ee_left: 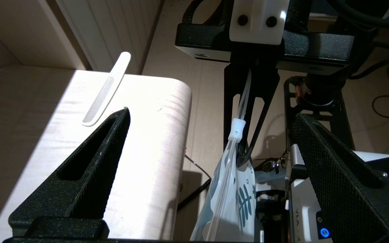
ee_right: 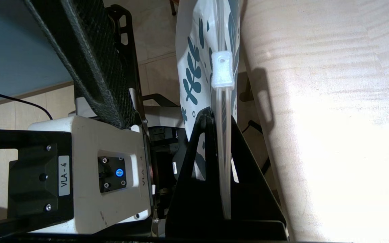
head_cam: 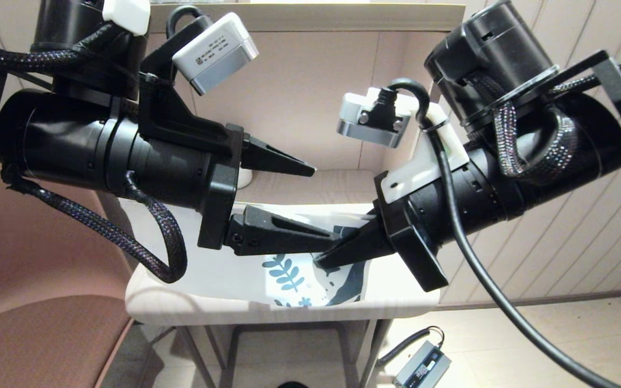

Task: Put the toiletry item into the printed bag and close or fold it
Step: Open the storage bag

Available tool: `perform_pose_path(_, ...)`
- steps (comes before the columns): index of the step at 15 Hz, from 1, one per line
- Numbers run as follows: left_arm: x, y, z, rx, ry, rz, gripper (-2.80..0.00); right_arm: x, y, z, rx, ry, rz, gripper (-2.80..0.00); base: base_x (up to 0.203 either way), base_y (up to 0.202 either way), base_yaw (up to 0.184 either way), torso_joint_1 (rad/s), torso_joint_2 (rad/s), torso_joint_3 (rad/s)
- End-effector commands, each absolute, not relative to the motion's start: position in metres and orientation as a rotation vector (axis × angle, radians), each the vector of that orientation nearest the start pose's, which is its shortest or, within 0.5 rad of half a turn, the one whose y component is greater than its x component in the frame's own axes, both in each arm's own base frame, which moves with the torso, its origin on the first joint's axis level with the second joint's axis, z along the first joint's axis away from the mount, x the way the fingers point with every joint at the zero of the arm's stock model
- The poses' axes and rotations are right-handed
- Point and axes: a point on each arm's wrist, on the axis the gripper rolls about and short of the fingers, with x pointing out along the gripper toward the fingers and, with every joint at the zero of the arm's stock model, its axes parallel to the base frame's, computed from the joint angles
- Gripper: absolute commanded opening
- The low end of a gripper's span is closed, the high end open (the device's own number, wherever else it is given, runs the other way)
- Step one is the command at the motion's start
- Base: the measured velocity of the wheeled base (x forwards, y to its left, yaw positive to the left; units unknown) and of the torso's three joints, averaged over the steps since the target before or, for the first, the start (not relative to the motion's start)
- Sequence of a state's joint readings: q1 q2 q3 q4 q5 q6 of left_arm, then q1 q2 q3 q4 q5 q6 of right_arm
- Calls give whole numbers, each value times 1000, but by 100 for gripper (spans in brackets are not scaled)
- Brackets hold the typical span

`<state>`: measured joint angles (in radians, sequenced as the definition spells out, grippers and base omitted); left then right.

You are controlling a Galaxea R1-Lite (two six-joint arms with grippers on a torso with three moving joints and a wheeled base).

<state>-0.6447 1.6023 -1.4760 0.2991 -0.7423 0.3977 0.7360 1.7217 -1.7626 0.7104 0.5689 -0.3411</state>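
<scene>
My right gripper (head_cam: pixel 321 263) is shut on the zip edge of the printed bag (head_cam: pixel 294 277), holding it in the air near the table's front edge. In the right wrist view its fingers (ee_right: pixel 201 148) pinch the clear zip strip below the white slider (ee_right: pixel 222 72), and the bag (ee_right: pixel 189 67) hangs on beyond them. My left gripper (head_cam: pixel 322 205) stands open, facing the right one, with the bag (ee_left: pixel 230 202) and its slider (ee_left: pixel 237 130) ahead of its spread jaws and untouched. The off-white comb (ee_left: pixel 106 89) lies flat on the table. In the head view the arms hide the comb.
The small pale wooden table (head_cam: pixel 397 291) stands against a beige alcove. A sliver of a white mug (head_cam: pixel 245 179) shows behind the left gripper. A pink chair (head_cam: pixel 30 280) is at the left. A grey power box (head_cam: pixel 422 366) with cables lies on the floor.
</scene>
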Motion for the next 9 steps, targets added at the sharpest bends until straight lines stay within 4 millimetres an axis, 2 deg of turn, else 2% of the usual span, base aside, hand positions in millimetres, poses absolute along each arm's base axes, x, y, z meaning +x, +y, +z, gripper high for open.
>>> perform_pose_path(1, 216, -180, 311, 304, 189, -1438, 0, 209, 206, 319, -340, 491, 1368, -280, 0, 0, 0, 0, 0, 0)
perform_pose_path(7, 216, -178, 309, 303, 198, -1433, 0, 209, 206, 319, -339, 490, 1368, -280, 0, 0, 0, 0, 0, 0)
perform_pose_path(8, 216, -178, 309, 303, 197, -1433, -280, 209, 206, 319, -339, 490, 1368, -280, 0, 0, 0, 0, 0, 0)
perform_pose_path(9, 216, -178, 309, 303, 200, -1433, -280, 209, 206, 319, -339, 490, 1369, -280, 0, 0, 0, 0, 0, 0)
